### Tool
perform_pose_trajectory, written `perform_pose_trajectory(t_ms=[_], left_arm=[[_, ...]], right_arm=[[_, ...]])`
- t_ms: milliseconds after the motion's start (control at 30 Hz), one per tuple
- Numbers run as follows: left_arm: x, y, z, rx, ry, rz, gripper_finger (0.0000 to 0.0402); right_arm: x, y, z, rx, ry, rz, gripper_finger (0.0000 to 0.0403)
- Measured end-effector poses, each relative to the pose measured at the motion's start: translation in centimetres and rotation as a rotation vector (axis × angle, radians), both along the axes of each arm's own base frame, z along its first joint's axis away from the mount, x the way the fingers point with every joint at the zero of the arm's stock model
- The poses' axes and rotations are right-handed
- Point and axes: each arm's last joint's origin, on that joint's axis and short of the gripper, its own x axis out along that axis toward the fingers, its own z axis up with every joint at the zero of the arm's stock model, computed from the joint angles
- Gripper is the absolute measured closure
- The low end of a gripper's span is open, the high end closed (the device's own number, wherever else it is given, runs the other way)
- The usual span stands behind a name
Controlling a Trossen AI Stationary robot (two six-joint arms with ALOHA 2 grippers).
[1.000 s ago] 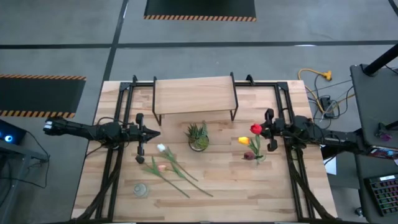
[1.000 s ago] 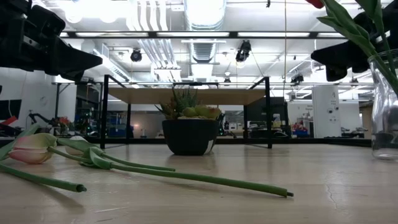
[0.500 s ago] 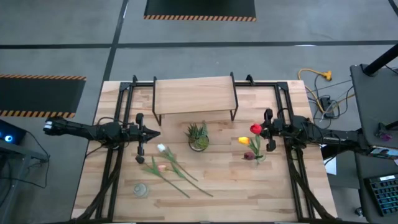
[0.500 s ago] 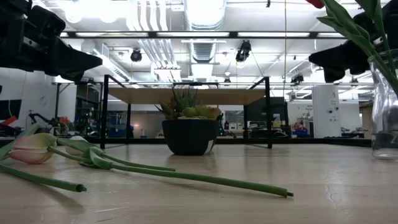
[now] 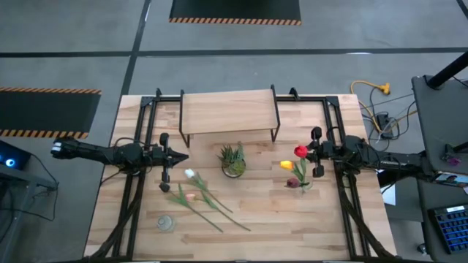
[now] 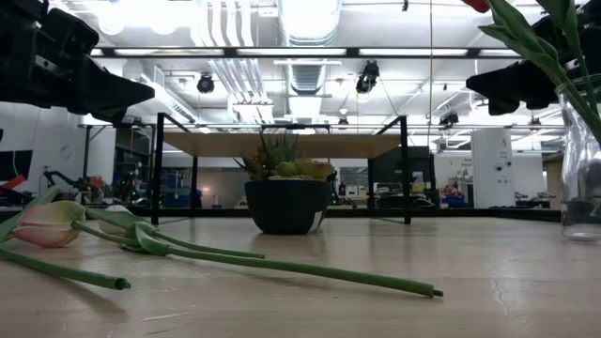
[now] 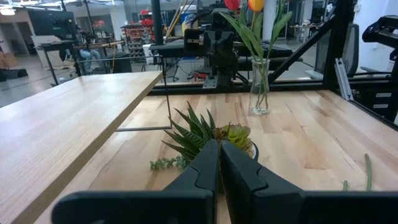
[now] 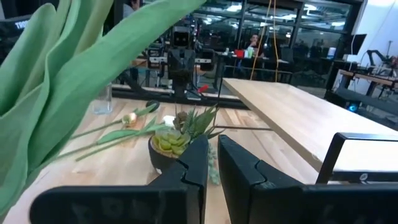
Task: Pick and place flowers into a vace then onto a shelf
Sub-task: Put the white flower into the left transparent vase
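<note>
Beside the vase [image 5: 302, 183], the right gripper [image 5: 316, 152] is hovering, fingers closed empty; left gripper [image 5: 165, 158] likewise. Two flowers [image 5: 199, 191] are lying beside the potted plant [image 5: 232, 161]: grip mid-stem.

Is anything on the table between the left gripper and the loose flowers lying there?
Nothing visible. The left gripper hangs shut just beside the loose flowers; the potted plant stands off to the side, out of that path.

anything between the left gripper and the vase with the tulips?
Yes: the small potted plant stands between the left gripper and the vase, on the table. The high view shows it; the left wrist view confirms, plant near, vase beyond.
</note>
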Motion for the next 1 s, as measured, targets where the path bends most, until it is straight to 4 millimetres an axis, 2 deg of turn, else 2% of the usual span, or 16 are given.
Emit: perform_pose_trajectory(t_ms=[500, 867, 1000], left_arm=[[0.00, 0.00, 0.06, 0.028, -0.004, -0.002, 0.0402], [0.01, 0.03, 0.17, 0.039, -0.014, 0.010, 0.0401], [0.01, 0.08, 0.38, 0.021, -0.037, 0.026, 0.0367]], right_arm=[[0.01, 0.00, -0.11, 0.006, 0.011, 0.000, 0.0374], [0.02, -0.01, -0.38, 0.121, 0.036, -0.002, 0.0374], [0.00, -0.02, -0.75, 0.131, 0.073, -0.007, 0.0374]])
